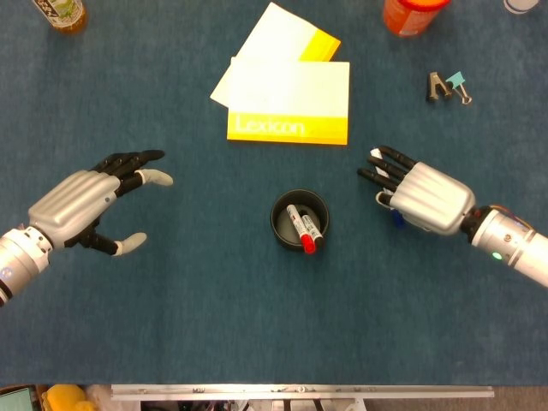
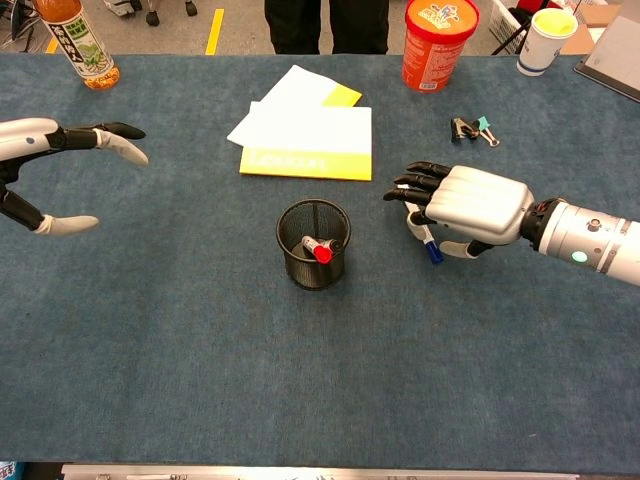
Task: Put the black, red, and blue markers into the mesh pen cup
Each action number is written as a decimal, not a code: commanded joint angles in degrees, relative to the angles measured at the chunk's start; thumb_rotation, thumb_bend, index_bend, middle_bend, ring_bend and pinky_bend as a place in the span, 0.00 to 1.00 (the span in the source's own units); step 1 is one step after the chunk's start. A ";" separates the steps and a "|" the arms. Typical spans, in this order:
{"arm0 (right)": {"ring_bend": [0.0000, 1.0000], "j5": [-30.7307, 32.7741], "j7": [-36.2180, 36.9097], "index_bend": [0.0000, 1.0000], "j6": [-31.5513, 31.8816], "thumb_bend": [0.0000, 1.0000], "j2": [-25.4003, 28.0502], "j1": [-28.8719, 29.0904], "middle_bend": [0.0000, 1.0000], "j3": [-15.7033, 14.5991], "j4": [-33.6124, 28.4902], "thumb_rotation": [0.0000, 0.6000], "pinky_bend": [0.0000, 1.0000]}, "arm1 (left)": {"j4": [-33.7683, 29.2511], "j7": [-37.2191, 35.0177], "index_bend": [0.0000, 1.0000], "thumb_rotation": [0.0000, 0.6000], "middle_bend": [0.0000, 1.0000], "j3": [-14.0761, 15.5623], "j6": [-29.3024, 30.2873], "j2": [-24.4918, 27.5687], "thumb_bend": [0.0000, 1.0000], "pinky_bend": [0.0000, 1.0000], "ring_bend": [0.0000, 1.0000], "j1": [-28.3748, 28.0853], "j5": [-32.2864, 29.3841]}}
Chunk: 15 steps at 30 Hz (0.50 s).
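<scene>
While the black mesh pen cup (image 2: 313,244) stands upright at the centre of the blue tabletop (image 2: 200,340), it holds two markers side by side, the red marker (image 1: 299,228) with its red cap showing and the black marker (image 1: 312,226) next to it. The third, the blue marker (image 2: 428,248), is a white barrel with a blue cap, clasped in my right hand (image 2: 462,210) at 3 o'clock from the cup, the cap poking out below my curled fingers. My right hand lies palm down, fingers pointing toward the cup. My left hand (image 1: 86,202) hovers at 9 o'clock, fingers spread and holding nothing. At 12 o'clock lie two yellow-edged notepads (image 1: 287,98), overlapping.
</scene>
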 commanded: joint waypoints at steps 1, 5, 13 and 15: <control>0.00 -0.21 0.27 0.48 0.35 0.29 0.01 0.01 0.13 -0.10 0.15 1.00 0.00 | 0.00 0.07 0.19 1.00 0.00 0.02 -0.06 0.02 0.31 0.01 0.00 -0.01 -0.03; 0.00 -0.38 0.48 0.48 0.44 0.27 -0.04 0.01 0.13 -0.33 0.52 1.00 0.00 | 0.03 0.17 0.19 1.00 0.00 -0.03 -0.21 -0.06 0.31 0.01 0.00 -0.04 -0.26; 0.00 -0.59 0.85 0.48 1.21 0.23 0.01 -0.16 0.13 -0.49 1.20 1.00 0.00 | 0.00 0.33 0.19 1.00 0.00 -0.08 -0.34 -0.13 0.31 0.01 0.00 -0.09 -0.42; 0.00 -0.61 0.78 0.48 1.13 0.23 -0.18 -0.14 0.13 -0.51 1.34 1.00 0.00 | 0.03 0.35 0.19 1.00 0.00 -0.12 -0.36 -0.24 0.31 0.01 0.00 -0.09 -0.47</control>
